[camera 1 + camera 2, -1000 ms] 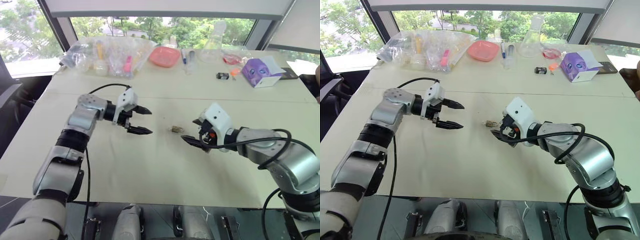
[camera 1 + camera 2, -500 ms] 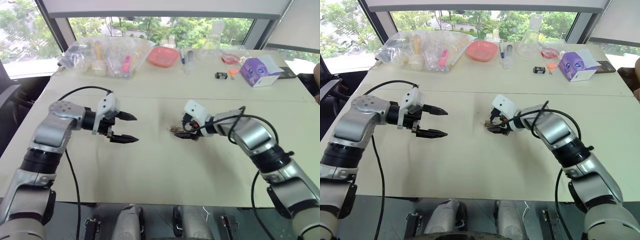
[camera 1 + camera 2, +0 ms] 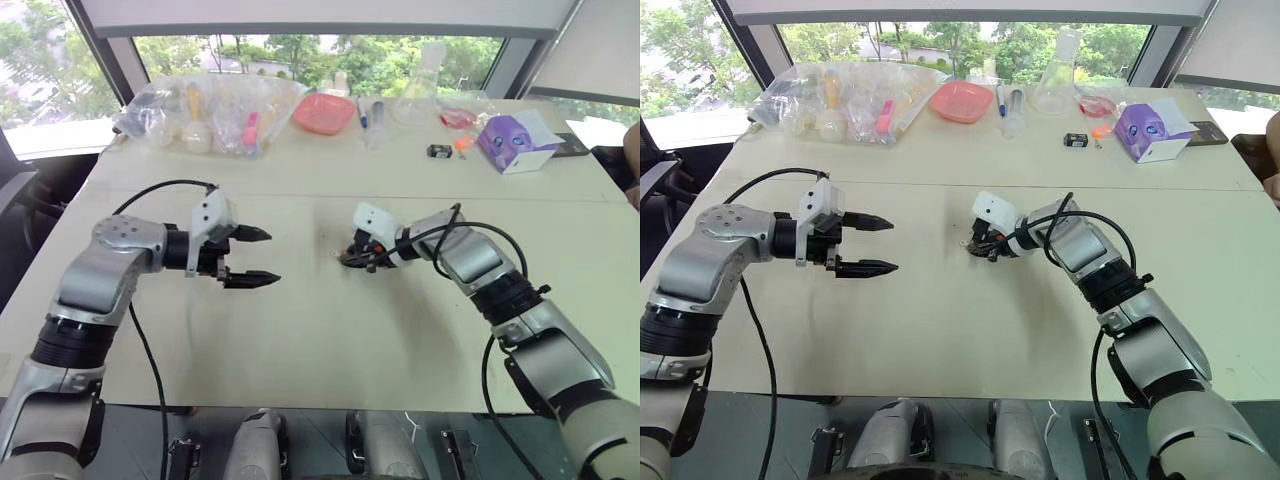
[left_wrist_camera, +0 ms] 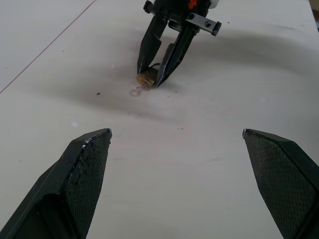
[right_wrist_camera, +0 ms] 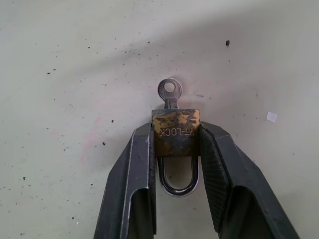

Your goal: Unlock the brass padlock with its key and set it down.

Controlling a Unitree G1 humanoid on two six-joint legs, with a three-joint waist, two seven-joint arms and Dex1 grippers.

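Since a second ago the right arm has reached forward and down across the table (image 3: 300, 340), and its right gripper (image 5: 174, 142) has gone from apart to clamped on the brass padlock (image 5: 175, 132). The left arm has drawn back a little toward its own side.

The padlock lies on the pale tabletop near the middle. The two black fingers (image 5: 134, 179) press on opposite sides of the small brass body. Its silvery shackle (image 5: 178, 180) sits between the fingers, pointing back toward the wrist. The key (image 5: 170, 91) is already in the lock, and its round head sticks out on the far side, clear of the grip. That seems deliberate: pinching the body by its flanks leaves the key free to be turned.

The left gripper (image 3: 252, 257) hovers above the table, well apart from the padlock, fingers wide apart and holding nothing. It points across toward the lock, apparently waiting to take the key while the right holds the lock steady.
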